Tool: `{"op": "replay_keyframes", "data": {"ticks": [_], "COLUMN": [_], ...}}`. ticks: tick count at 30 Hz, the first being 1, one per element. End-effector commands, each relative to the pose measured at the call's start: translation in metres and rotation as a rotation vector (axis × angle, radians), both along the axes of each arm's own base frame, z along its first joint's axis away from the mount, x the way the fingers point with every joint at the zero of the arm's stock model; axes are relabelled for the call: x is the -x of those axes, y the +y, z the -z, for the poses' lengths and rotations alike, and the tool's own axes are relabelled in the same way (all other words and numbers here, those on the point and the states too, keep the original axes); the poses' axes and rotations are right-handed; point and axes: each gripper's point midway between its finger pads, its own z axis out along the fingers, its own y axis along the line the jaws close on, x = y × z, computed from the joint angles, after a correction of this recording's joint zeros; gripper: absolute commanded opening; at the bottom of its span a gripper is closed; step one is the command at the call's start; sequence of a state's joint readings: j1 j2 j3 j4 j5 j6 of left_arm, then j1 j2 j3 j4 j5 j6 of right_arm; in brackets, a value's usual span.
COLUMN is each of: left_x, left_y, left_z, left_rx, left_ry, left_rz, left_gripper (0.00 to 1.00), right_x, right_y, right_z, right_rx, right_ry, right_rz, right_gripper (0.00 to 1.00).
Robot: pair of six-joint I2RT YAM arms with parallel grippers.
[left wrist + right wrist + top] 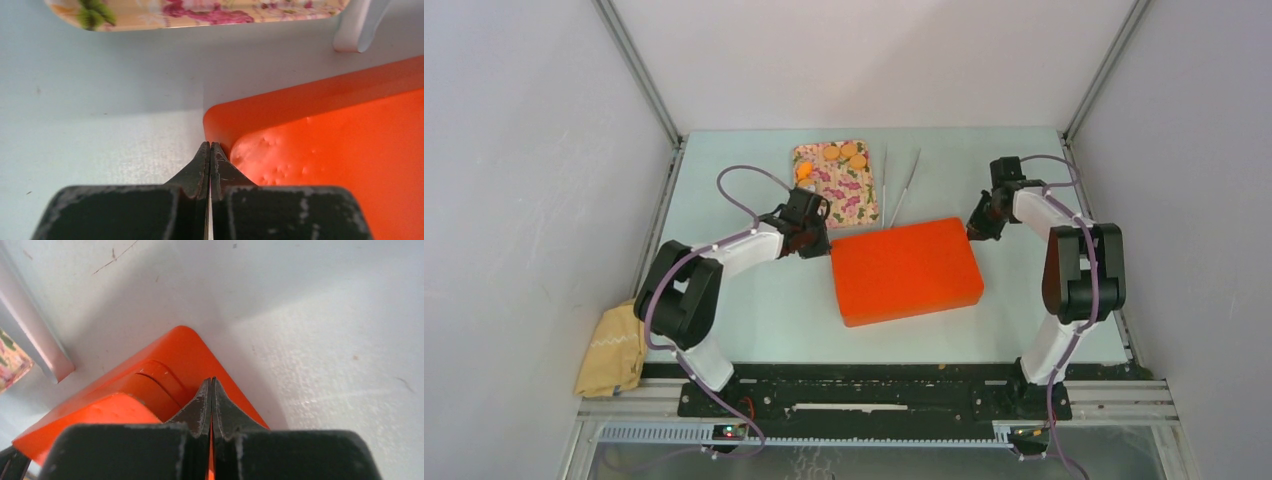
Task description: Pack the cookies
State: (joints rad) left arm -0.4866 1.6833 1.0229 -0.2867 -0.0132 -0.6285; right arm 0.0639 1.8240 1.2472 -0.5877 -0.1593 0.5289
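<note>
While the orange box (906, 270) lies flat at the middle of the table (754, 310), two robot arms reach to its far corners. The left gripper (210, 146) sits at the box's far-left corner. Its two black fingers (199, 167) are pressed tip to tip with nothing between them. From the left wrist, the joined tips stand just beside the box's rounded corner; whether they touch it cannot be told. The right gripper (211, 382) sits at the box's far-right corner, likewise closed tight and holding nothing. From the right wrist, its tips hang over the corner of the box's rim.

Five orange-tan cookies (849, 150) lie beyond the box's far-left corner on a floral tray (849, 205), apart from both grippers. Three are grouped at the end of the tray farthest from the box, and the other two lie near the tray's left edge. The tray's near end comes close to the box's far edge. White tongs (902, 190) lie on the table beyond the box's far edge, just right of the tray, their two thin arms converging toward the box. A yellow cloth (612, 350) sits well off to the box's near left, past the table's edge.
</note>
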Motion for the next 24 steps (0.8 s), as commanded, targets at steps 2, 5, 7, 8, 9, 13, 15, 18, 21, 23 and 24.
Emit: {"op": "replay_keyframes", "data": {"ticks": [2, 5, 7, 8, 9, 13, 15, 18, 21, 23, 24], "left_x": [-0.005, -0.003, -0.002, -0.002, -0.002, -0.002, -0.001, -0.001, 0.000, 0.000, 0.000], "left_y": [-0.030, -0.029, -0.030, -0.030, -0.030, -0.032, -0.033, -0.035, -0.036, -0.036, -0.036], "left_z": [-0.034, -0.036, -0.037, -0.036, -0.036, -0.034, -0.033, -0.034, -0.035, -0.037, -0.037], "left_rx": [0.103, 0.105, 0.111, 0.112, 0.113, 0.117, 0.122, 0.133, 0.138, 0.140, 0.140], "left_ry": [-0.095, -0.097, -0.096, -0.093, -0.093, -0.086, -0.084, -0.085, -0.086, -0.088, -0.089], "left_rz": [0.077, 0.080, 0.084, 0.085, 0.086, 0.090, 0.093, 0.098, 0.103, 0.106, 0.107], "left_gripper": [0.00, 0.00, 0.00, 0.00, 0.00, 0.00, 0.00, 0.00, 0.00, 0.00, 0.00], "right_x": [-0.008, -0.004, 0.000, 0.002, 0.005, 0.022, 0.033, 0.052, 0.075, 0.099, 0.110], "right_y": [-0.033, -0.044, -0.044, -0.042, -0.039, -0.026, -0.020, -0.014, -0.006, -0.002, 0.000], "right_z": [-0.061, -0.103, -0.127, -0.139, -0.149, -0.166, -0.155, -0.118, -0.082, -0.051, -0.039], "right_rx": [0.213, 0.365, 0.427, 0.453, 0.473, 0.506, 0.489, 0.453, 0.410, 0.391, 0.381], "right_ry": [-0.154, -0.264, -0.322, -0.351, -0.373, -0.381, -0.338, -0.251, -0.157, -0.070, -0.037], "right_rz": [0.125, 0.162, 0.171, 0.165, 0.154, 0.094, 0.063, 0.024, -0.013, -0.037, -0.050], "right_gripper": [0.00, 0.00, 0.00, 0.00, 0.00, 0.00, 0.00, 0.00, 0.00, 0.00, 0.00]}}
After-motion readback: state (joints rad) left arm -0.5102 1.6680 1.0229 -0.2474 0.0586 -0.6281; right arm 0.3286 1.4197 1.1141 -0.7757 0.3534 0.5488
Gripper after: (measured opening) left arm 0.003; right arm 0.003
